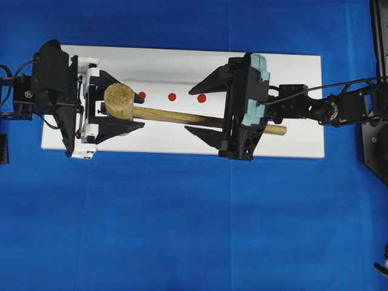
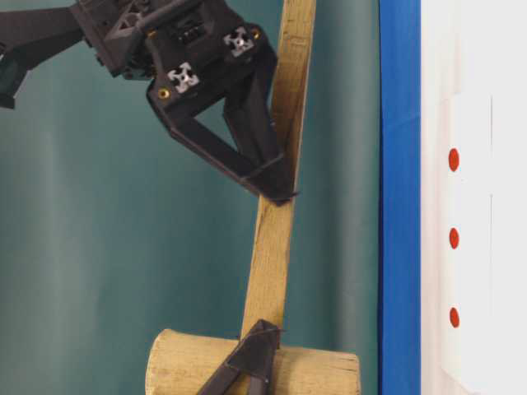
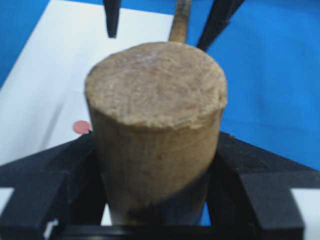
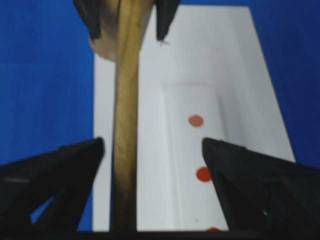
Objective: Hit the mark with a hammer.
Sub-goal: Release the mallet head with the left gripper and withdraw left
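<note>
From overhead, the hammer (image 1: 182, 115) sits over a white board (image 1: 291, 73) on blue cloth (image 1: 182, 230), its head at the left and its handle running right past the far edge of the right gripper (image 1: 203, 110). The left gripper (image 1: 124, 108) has its fingers on either side of the head, clamped on it, while the right one's fingers are spread wide with the handle passing between them, clear of both as far as I can see. Three red dots (image 1: 171, 96) sit in a row on the board just above the handle, the leftmost right next to the head. The table-level view is turned sideways: the hammer (image 2: 272, 271) has its head at the bottom and its handle going up, one left finger (image 2: 247, 362) lies across the head, and a right finger (image 2: 263, 164) tip is at the handle's edge, can't tell if it's actually touching. Left wrist cam: the head (image 3: 155, 125) fills the frame, black fingers (image 3: 45, 180) pressed on both sides, so that's a real grip. Right wrist cam: the handle (image 4: 126, 125) runs up the middle-left, fingers (image 4: 55, 175) wide apart with gaps on both sides, holding nothing. No readable writing anywhere.
</note>
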Robot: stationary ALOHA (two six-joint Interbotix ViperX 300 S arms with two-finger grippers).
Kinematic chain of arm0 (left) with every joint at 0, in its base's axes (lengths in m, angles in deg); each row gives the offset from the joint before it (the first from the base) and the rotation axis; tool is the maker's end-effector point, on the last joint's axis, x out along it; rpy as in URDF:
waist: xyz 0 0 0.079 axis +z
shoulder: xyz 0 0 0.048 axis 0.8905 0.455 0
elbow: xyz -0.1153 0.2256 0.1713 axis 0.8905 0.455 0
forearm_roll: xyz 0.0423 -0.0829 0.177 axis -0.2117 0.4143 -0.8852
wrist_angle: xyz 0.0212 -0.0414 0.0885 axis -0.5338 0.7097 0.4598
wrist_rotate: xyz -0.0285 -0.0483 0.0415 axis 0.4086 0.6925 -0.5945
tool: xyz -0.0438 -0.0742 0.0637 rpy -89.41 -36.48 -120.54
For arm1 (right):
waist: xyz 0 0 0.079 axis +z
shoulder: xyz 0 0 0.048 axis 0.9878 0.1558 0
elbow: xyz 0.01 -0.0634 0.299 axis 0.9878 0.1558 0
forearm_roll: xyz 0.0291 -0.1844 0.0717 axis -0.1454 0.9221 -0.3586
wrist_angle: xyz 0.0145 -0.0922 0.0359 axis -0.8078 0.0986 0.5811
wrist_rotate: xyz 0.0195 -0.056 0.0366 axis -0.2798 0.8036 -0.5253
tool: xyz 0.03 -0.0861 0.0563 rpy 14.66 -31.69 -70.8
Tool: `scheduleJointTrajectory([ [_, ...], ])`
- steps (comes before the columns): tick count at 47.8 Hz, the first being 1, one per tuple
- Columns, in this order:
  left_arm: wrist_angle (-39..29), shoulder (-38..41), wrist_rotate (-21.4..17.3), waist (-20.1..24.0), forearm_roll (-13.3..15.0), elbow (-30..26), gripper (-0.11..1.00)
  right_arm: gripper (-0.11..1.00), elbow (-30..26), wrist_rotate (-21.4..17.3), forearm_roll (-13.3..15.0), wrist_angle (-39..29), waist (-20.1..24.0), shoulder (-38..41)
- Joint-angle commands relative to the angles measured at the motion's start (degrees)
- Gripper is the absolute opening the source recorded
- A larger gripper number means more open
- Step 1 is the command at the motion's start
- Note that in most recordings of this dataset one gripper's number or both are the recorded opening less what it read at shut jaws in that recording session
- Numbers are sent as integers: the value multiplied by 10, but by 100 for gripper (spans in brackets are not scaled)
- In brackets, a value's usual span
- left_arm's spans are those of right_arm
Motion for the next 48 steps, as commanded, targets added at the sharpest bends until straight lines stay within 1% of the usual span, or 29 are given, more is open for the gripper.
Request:
scheduleJointTrajectory([
  [1, 4, -15, 25, -1, 0, -15, 45, 91, -14, 2, 2, 4, 3, -6],
  [3, 4, -17, 43, -1, 0, -16, 45, 89, -14, 2, 3, 4, 4, -6],
  [5, 4, -19, 66, -1, 0, -16, 45, 90, -14, 2, 3, 5, 4, -6],
  [11, 3, -24, 149, -1, 2, -18, 45, 92, -14, 8, 6, 11, 7, -6],
  [16, 0, -26, 240, -3, 2, -18, 45, 92, -13, 21, 6, 19, 8, -6],
  [21, 0, -28, 346, -10, 2, -22, 45, 92, -13, 36, 6, 25, 7, -4],
  [22, 0, -28, 378, -11, 2, -23, 45, 92, -13, 40, 6, 25, 7, -4],
  [25, -1, -28, 433, -11, 1, -24, 45, 92, -14, 50, 6, 25, 8, 0],
  [28, -1, -28, 480, -11, 0, -24, 45, 92, -15, 56, 6, 25, 7, 4],
  [33, 0, -28, 544, -18, -2, -24, 45, 92, -18, 63, 6, 28, 8, 14],
  [40, -4, -27, 578, -30, -1, -23, 45, 92, -20, 76, 6, 33, 7, 21],
  [48, -19, -27, 584, -30, -1, -25, 45, 89, -24, 96, 6, 38, 8, 25],
])
